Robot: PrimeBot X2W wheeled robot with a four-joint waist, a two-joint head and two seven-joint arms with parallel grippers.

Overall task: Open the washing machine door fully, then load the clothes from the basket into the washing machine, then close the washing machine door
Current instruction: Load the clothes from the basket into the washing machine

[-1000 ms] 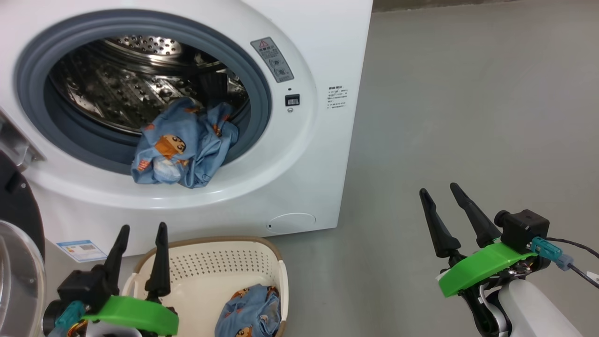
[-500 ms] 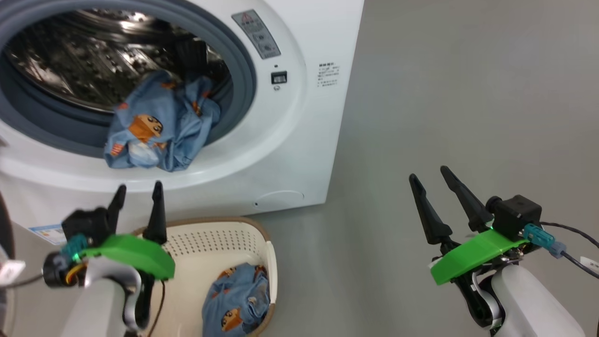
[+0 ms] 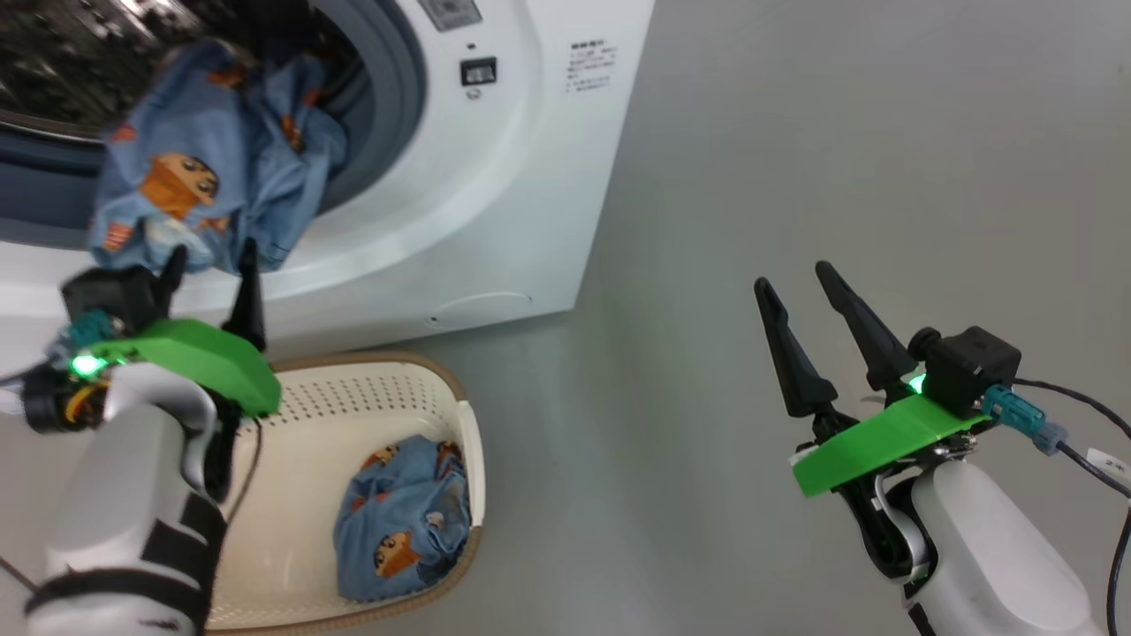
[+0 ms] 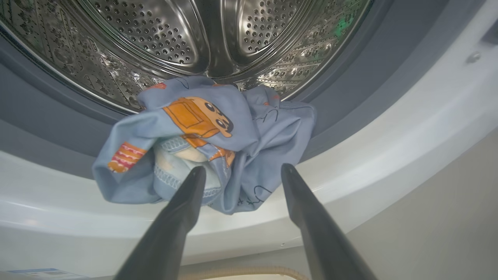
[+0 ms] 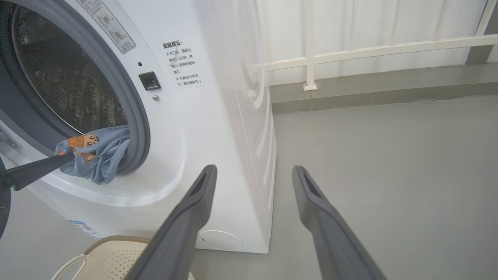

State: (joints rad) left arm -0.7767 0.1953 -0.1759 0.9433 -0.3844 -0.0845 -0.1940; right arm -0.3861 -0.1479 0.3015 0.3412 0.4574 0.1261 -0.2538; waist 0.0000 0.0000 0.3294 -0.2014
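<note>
Left wrist view: my left gripper (image 4: 242, 171) stands spread and empty, tips just in front of a cartoon-print garment (image 4: 218, 132) draped over the grey door seal (image 4: 46, 112) of the washer (image 4: 389, 136), steel drum (image 4: 163, 31) behind. In the head view a second garment (image 3: 402, 521) lies in the basket (image 3: 461, 415) before the washer. My right gripper (image 3: 793, 276) hangs well aside over the floor (image 3: 795, 132), likewise spread, holding nothing.

clothes (image 4: 202, 144): light blue, orange-brown cartoon faces, one orange-striped patch | basket (image 3: 353, 402): cream, perforated, brown rim | washing machine (image 3: 530, 159): white, grey gasket (image 4: 350, 77), steel drum (image 4: 155, 31) with punched dots | floor (image 3: 839, 132): grey | right gripper (image 3: 793, 274): green mount (image 3: 875, 442), fingers (image 3: 791, 353) dark grey or perhaps black
</note>
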